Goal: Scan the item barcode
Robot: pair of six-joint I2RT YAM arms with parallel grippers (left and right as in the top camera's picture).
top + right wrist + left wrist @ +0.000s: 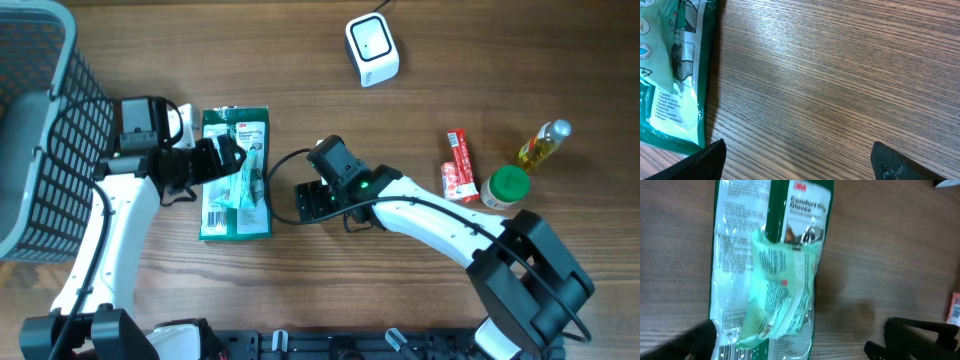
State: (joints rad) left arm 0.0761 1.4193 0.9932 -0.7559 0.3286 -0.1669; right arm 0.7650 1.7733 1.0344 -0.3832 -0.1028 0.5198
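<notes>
Glove packet [238, 215] flat on tabletop [420, 100], print up; left jaws open above it, right jaws open beside, probably readying a lift toward scanner [372, 48].

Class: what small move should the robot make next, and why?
Probably lower the left gripper and close it on the glove packet: it lies flat on the table under that open gripper, unheld, and the scanner sits well away.

overhead, close wrists; shared glove pack [225, 215]
</notes>
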